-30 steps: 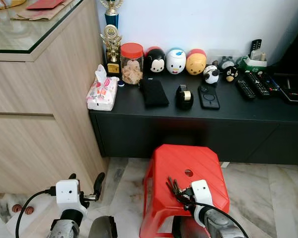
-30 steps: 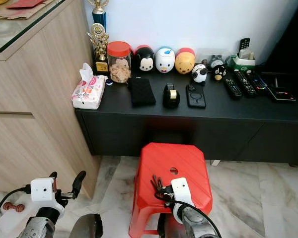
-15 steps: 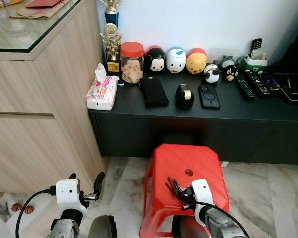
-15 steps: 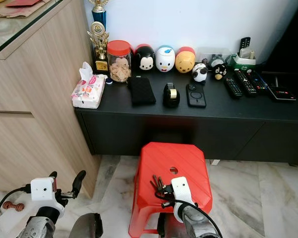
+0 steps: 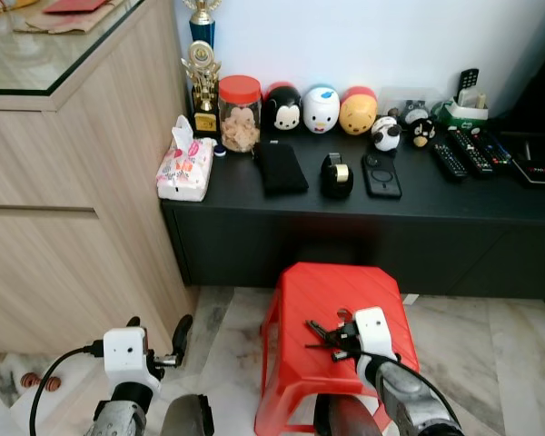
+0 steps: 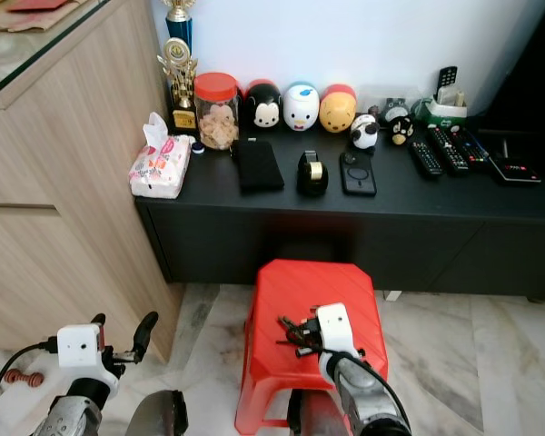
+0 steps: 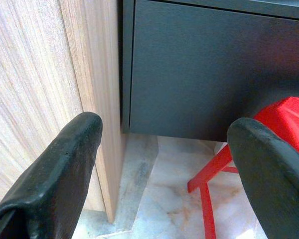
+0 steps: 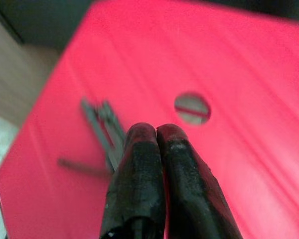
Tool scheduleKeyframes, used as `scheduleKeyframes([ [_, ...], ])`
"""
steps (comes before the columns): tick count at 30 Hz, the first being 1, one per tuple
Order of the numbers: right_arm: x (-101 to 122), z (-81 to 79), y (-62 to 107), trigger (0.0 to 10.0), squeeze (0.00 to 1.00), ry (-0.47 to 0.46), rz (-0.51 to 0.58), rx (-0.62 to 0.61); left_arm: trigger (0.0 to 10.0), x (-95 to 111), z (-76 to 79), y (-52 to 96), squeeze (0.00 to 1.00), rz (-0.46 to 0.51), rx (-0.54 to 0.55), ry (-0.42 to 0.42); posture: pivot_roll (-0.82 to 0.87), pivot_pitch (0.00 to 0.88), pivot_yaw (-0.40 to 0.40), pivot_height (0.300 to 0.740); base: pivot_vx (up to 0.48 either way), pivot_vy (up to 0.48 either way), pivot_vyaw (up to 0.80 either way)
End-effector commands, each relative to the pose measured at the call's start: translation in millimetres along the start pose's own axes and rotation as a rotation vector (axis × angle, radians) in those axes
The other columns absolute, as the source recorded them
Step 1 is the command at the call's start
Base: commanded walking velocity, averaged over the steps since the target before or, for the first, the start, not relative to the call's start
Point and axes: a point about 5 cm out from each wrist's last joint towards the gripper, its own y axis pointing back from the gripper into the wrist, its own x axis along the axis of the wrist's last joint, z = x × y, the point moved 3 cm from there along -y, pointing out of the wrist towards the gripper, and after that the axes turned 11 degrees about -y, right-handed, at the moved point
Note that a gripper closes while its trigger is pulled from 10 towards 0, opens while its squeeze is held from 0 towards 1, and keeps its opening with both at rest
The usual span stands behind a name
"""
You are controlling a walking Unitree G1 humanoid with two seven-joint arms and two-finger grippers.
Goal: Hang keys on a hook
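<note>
Low in frame, the right claw hovers over the red stool, its black fingers closed on nothing above a bunch of keys that lies toward the robot's left, on the seat. Over on the left, the left claw hangs near the wooden cabinet, one black finger angled up. Behind the stool runs the black bench, carrying a tissue pack, a red-lidded jar, a trophy and remotes.
</note>
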Motion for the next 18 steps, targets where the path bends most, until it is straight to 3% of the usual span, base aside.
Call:
scheduleKeyframes([
  [1,15,1.3,-0.2,0.0,0.0,-0.02,0.066,0.002,10.0,-2,4.6,-0.6,0.0,-0.018,-0.023,-0.021,0.06,0.06,-0.086,0.616,0.0,0.0,0.0],
  [13,47,-2.8,2.3,0.0,0.0,-0.055,0.225,0.017,10.0,-3,5.7,-1.3,0.0,-0.021,-0.024,-0.027,0.06,0.057,-0.091,0.616,0.0,0.0,0.0],
  [18,64,4.4,13.0,0.0,0.0,-0.096,0.361,-0.056,10.0,-12,2.1,-1.6,0.0,-0.052,-0.005,-0.028,0.05,0.058,-0.094,0.616,0.0,0.0,0.0],
])
